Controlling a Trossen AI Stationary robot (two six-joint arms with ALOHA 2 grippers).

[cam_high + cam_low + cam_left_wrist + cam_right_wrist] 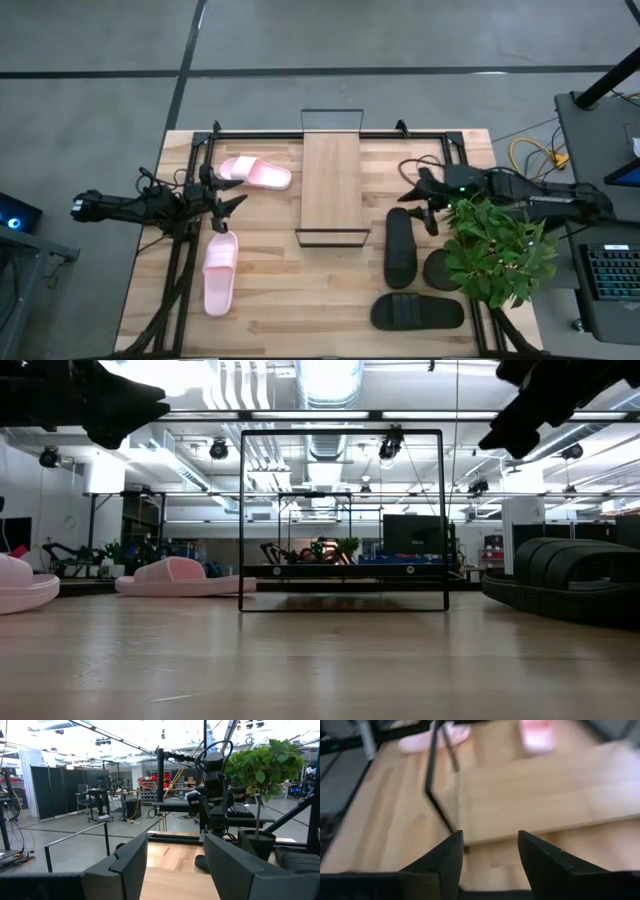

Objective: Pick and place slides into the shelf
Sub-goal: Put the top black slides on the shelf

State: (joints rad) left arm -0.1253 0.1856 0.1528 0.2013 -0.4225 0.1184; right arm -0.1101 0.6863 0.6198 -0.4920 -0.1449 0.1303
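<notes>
Start of pick: all four slides on the desk [270, 290], shelf [331, 185] bare. Pink slides [255, 172] [220, 272] lie left of the shelf, black slides [400, 246] [418, 312] right. Left gripper [222, 205] between the pinks, right gripper [425, 205] by the upright black; both fingers apart, holding nothing. Next: descend onto a strap and close.

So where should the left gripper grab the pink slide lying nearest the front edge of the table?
Probably across the broad strap of the pink slide, coming straight down from above. It lies flat, sole down, lengthwise toward the front edge, so the raised strap gives the open left gripper two sides to pinch.
</notes>
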